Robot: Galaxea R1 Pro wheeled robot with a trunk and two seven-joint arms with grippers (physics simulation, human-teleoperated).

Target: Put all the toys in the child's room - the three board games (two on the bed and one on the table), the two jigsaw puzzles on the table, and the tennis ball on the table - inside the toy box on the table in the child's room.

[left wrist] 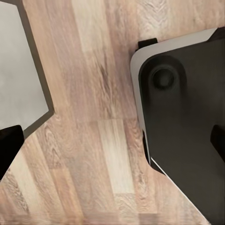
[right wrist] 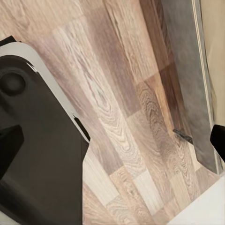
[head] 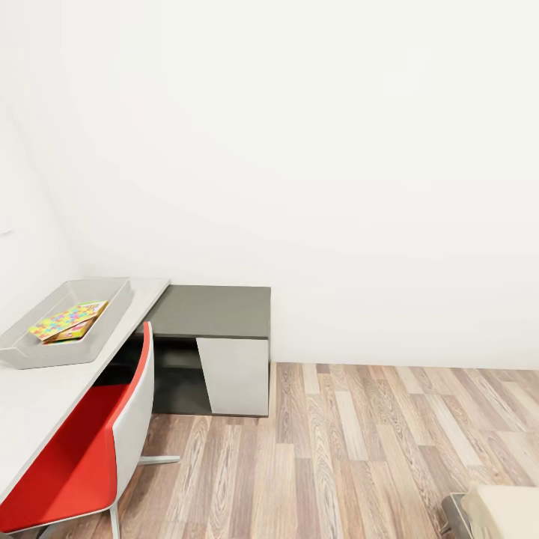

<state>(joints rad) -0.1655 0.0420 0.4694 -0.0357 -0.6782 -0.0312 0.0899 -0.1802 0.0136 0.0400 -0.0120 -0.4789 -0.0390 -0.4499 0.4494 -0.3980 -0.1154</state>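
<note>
In the head view the toy box (head: 45, 352), a shallow grey tray, stands at the left on the light table (head: 37, 408). Inside it a bright multicoloured jigsaw puzzle (head: 69, 320) lies tilted over another flat piece that I cannot make out. A corner of the bed (head: 503, 512) shows at the lower right. The left gripper (left wrist: 112, 143) hangs open over the wood floor with nothing between its dark fingertips (left wrist: 9, 145). My right gripper (right wrist: 112, 140) is open too, over the floor beside the bed's grey frame (right wrist: 185, 70). Board games and tennis ball are out of view.
A red and white chair (head: 82, 449) stands tucked at the table. The dark grey side unit (head: 217, 311) joins the table on the right against the white wall. The robot's dark base (left wrist: 183, 122) shows in both wrist views. Wood floor (head: 359, 449) stretches between the desk and the bed.
</note>
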